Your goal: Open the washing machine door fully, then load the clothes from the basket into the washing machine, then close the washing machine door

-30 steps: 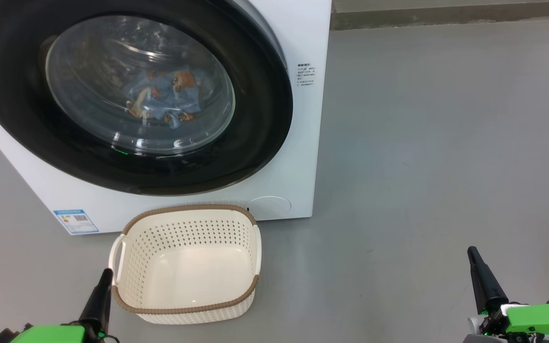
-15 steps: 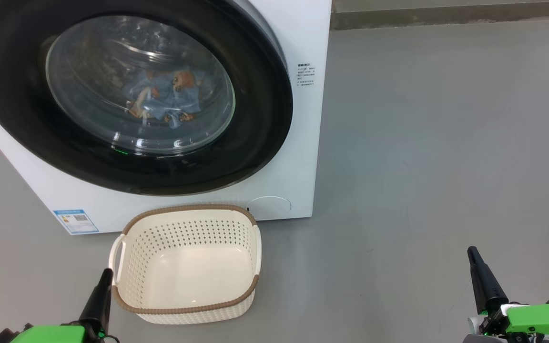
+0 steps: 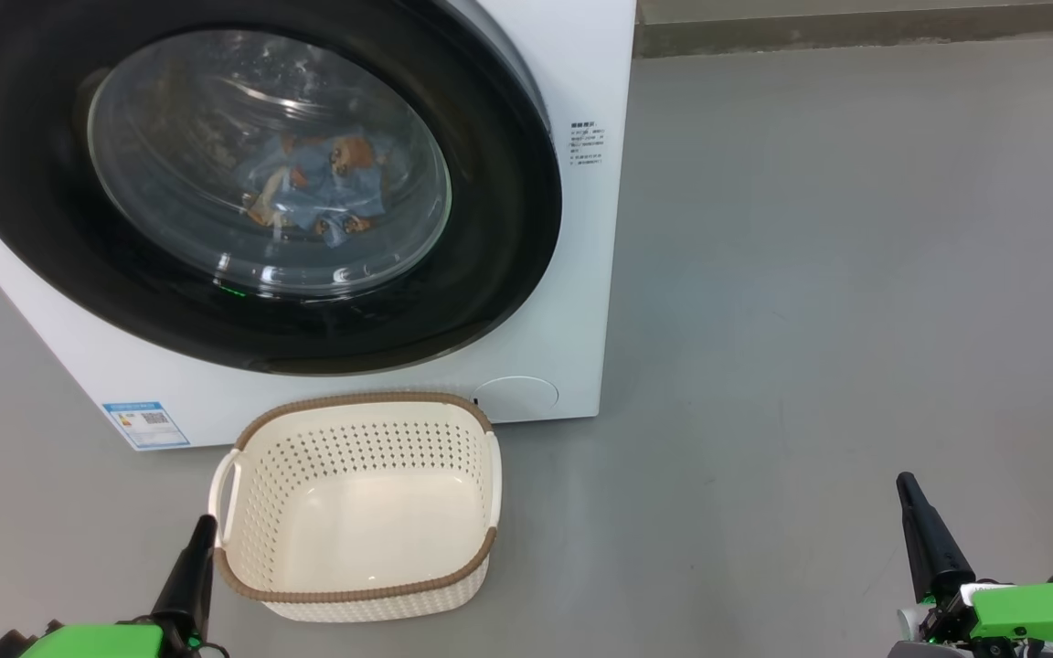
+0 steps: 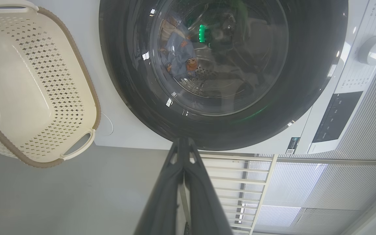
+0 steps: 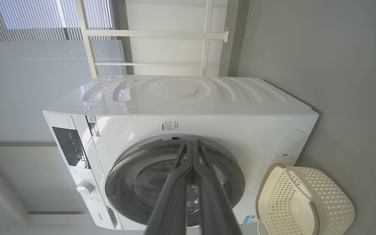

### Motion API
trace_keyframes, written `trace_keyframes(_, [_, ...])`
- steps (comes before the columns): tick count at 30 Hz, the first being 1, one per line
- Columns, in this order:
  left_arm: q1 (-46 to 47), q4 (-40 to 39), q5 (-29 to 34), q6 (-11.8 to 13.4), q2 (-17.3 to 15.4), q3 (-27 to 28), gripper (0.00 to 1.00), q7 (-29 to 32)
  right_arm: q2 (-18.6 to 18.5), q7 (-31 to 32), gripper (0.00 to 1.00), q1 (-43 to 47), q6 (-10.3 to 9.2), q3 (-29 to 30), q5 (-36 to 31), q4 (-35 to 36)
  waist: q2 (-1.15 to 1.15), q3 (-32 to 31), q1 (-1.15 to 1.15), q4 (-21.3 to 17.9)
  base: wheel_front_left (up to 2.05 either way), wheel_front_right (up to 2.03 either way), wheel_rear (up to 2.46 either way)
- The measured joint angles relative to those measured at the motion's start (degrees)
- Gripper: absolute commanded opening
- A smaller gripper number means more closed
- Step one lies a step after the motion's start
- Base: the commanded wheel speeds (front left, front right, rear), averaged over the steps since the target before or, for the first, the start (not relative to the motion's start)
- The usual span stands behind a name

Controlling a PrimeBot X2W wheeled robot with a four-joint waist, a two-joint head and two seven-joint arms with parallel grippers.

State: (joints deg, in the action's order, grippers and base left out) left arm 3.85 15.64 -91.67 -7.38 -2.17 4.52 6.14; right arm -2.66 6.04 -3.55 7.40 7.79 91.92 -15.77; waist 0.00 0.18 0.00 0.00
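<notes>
The white washing machine (image 3: 581, 55) stands ahead with its round black-rimmed door (image 3: 490, 274) shut against the front. Through the glass the blue animal-print clothes (image 3: 321, 187) lie inside the drum, also seen as clothes (image 4: 178, 63) in the left wrist view. The cream basket (image 3: 357, 507) sits on the floor before the machine with nothing in it. My left gripper (image 3: 202, 530) is shut beside the basket's left handle, holding nothing. My right gripper (image 3: 906, 489) is shut over bare floor at the lower right. Its wrist view shows the machine (image 5: 207, 117), the door (image 5: 126, 182) and the basket (image 5: 305, 202).
Grey floor (image 3: 856, 274) stretches to the right of the machine up to a dark skirting at the wall. A round flap (image 3: 515, 397) and a blue label (image 3: 144, 425) mark the machine's lower front. White railings and blinds (image 4: 305, 182) stand behind the machine.
</notes>
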Motion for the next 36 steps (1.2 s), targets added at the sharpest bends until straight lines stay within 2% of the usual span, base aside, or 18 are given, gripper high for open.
trace_keyframes(36, [0.0,0.0,0.0,0.0,0.0,0.0,0.0,0.0,0.01,0.0,0.0,0.0,0.0,0.01,0.0,0.0,0.0,0.0,0.0,0.0,0.0,0.0,0.0])
